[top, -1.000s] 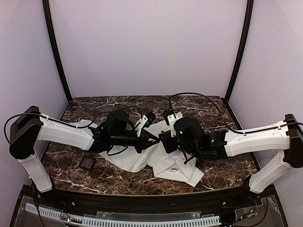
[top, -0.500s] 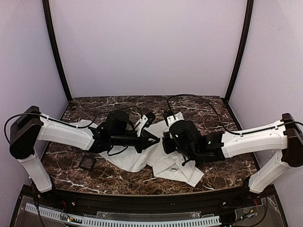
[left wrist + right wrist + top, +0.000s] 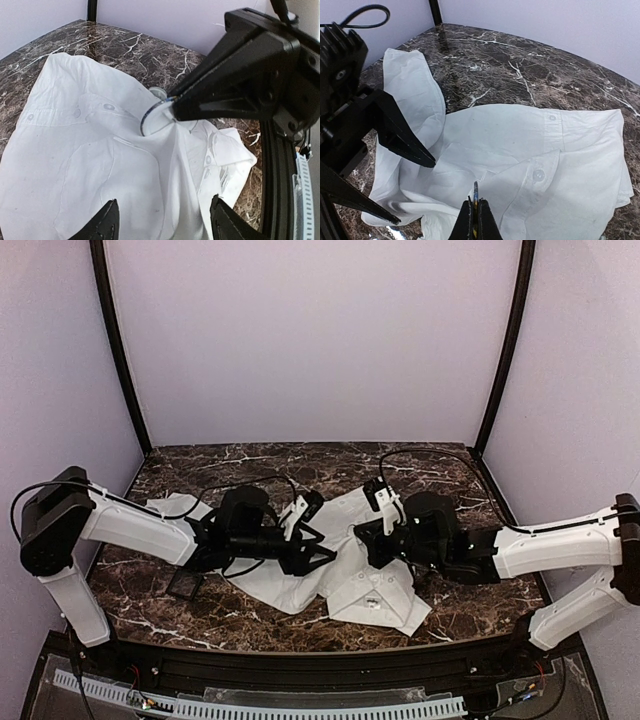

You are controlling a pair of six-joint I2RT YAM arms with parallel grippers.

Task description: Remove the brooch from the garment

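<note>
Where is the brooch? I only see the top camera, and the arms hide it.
Observer: In the left wrist view, the brooch is a pale round disc at the right gripper's tip, over the white shirt.
Operator: Is it really holding it?
Observer: Yes. In the right wrist view that gripper's fingers are pressed together, with the brooch's thin edge poking out between them.

The right fingers (image 3: 215, 95) hide roughly half of the small round brooch (image 3: 151, 121).
</note>
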